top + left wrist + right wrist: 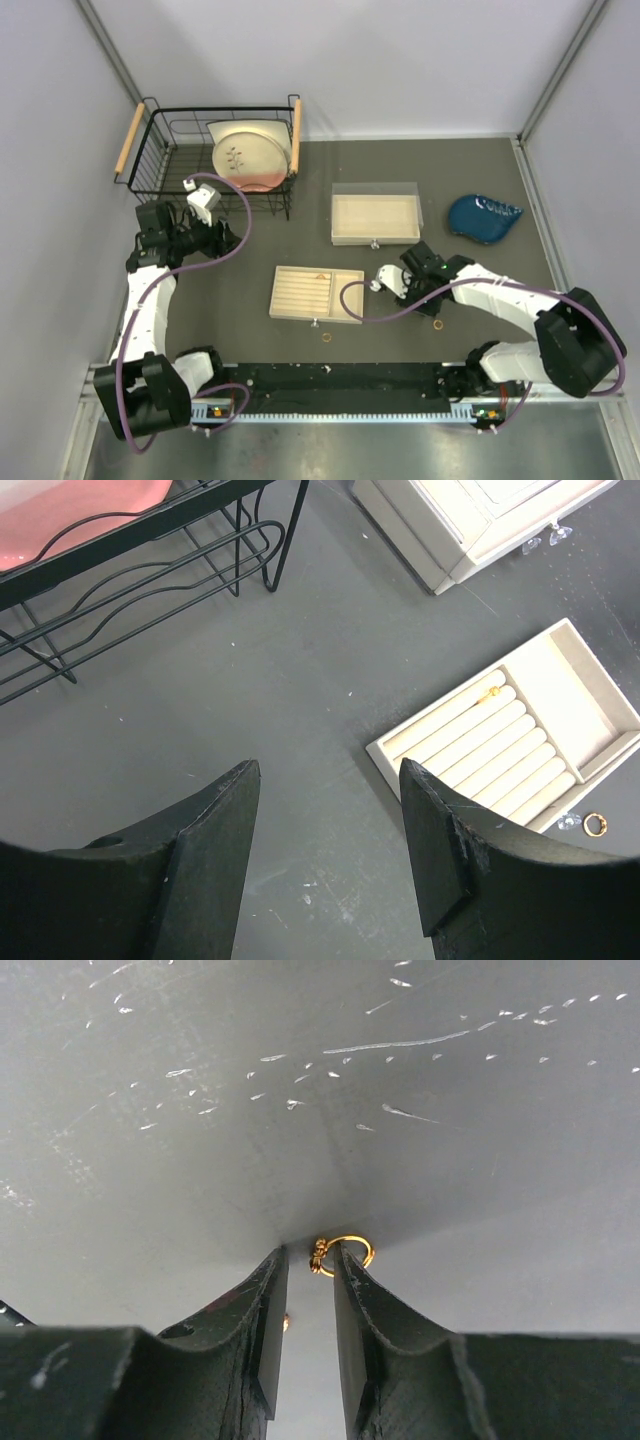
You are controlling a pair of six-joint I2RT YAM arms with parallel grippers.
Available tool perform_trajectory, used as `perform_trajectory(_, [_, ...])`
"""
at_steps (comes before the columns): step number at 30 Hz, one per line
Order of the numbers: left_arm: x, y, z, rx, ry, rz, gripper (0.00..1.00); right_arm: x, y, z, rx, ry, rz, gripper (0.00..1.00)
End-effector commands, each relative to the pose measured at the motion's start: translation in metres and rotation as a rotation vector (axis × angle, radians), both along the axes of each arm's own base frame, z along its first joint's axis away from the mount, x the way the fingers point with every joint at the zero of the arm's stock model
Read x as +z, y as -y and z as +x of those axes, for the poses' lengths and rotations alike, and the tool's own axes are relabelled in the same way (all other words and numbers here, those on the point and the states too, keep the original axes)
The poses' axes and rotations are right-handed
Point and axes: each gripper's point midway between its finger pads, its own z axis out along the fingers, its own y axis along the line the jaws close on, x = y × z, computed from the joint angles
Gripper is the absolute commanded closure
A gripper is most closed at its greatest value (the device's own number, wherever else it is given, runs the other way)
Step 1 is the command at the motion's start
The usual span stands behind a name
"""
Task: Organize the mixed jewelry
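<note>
My right gripper [390,287] points down at the grey table just right of the beige ridged tray [345,305]. In the right wrist view its fingers [310,1252] stand a narrow gap apart with their tips at the table. A small gold ring [347,1249] lies at the tips, its knot in the gap and its loop partly behind the right finger. One gold ring [320,276] sits in a tray slot and also shows in the left wrist view [490,693]. Two more gold rings [327,337] [438,324] lie on the table. My left gripper [328,780] is open and empty above bare table. The silver hoop is out of view.
A beige drawer box [375,217] stands behind the tray. A black wire basket [160,150] holding a plate [250,155] is at the back left. A blue dish [484,217] lies at the right. Grey walls close in both sides.
</note>
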Motion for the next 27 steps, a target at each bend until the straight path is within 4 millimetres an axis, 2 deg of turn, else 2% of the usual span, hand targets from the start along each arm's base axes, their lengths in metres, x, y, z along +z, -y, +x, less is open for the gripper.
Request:
perform_trajectory(1, [0.016, 0.0, 0.005, -0.013, 0.076, 0.022, 0.36, -0.006, -0.003, 0.004, 0.0, -0.006, 0.009, 0.76])
perform_trajectory(5, [0.017, 0.0, 0.005, -0.018, 0.083, 0.024, 0.36, -0.01, -0.001, 0.002, 0.003, -0.02, -0.007, 0.82])
perform_trajectory(7, [0.017, 0.001, 0.004, -0.022, 0.083, 0.02, 0.36, -0.01, 0.0, 0.003, 0.003, -0.016, -0.012, 0.9])
perform_trajectory(9, [0.02, 0.003, 0.004, -0.035, 0.089, 0.013, 0.36, -0.005, -0.002, 0.004, 0.006, -0.014, -0.006, 0.99])
perform_trajectory(12, [0.024, 0.01, 0.001, -0.073, 0.097, -0.017, 0.36, 0.015, -0.012, 0.007, 0.023, -0.018, 0.037, 1.0])
perform_trajectory(15, [0.033, 0.028, -0.008, -0.169, 0.117, -0.06, 0.36, 0.051, -0.032, 0.01, 0.058, -0.026, 0.127, 1.0])
perform_trajectory(16, [0.035, 0.034, -0.012, -0.204, 0.134, -0.065, 0.37, 0.074, -0.045, 0.018, 0.076, 0.0, 0.179, 1.0])
perform_trajectory(17, [0.038, 0.047, -0.018, -0.259, 0.145, -0.071, 0.37, 0.087, -0.053, 0.008, 0.097, -0.05, 0.229, 1.0])
perform_trajectory(18, [0.039, 0.056, -0.023, -0.304, 0.158, -0.076, 0.37, 0.099, -0.061, 0.007, 0.113, -0.06, 0.267, 1.0])
perform_trajectory(19, [0.042, 0.065, -0.026, -0.339, 0.184, -0.061, 0.37, 0.127, -0.075, 0.015, 0.133, -0.027, 0.332, 1.0])
perform_trajectory(20, [0.045, 0.085, -0.035, -0.415, 0.199, -0.059, 0.37, 0.141, -0.085, 0.004, 0.157, -0.083, 0.392, 1.0])
perform_trajectory(21, [0.046, 0.098, -0.041, -0.459, 0.21, -0.059, 0.37, 0.152, -0.094, 0.003, 0.17, -0.099, 0.429, 1.0])
perform_trajectory(22, [0.053, 0.109, -0.042, -0.493, 0.242, -0.066, 0.37, 0.178, -0.106, 0.008, 0.189, -0.079, 0.491, 1.0])
perform_trajectory(23, [0.056, 0.127, -0.053, -0.56, 0.253, -0.08, 0.36, 0.193, -0.117, -0.001, 0.218, -0.122, 0.56, 1.0])
perform_trajectory(24, [0.059, 0.136, -0.057, -0.595, 0.267, -0.087, 0.36, 0.2, -0.122, -0.006, 0.228, -0.162, 0.585, 1.0])
perform_trajectory(25, [0.061, 0.144, -0.061, -0.628, 0.279, -0.086, 0.36, 0.222, -0.131, -0.005, 0.252, -0.154, 0.638, 1.0])
perform_trajectory(26, [0.063, 0.157, -0.07, -0.686, 0.295, -0.089, 0.36, 0.235, -0.14, -0.014, 0.285, -0.197, 0.702, 1.0])
perform_trajectory(27, [0.065, 0.163, -0.073, -0.712, 0.312, -0.087, 0.36, 0.242, -0.143, -0.021, 0.292, -0.239, 0.72, 1.0])
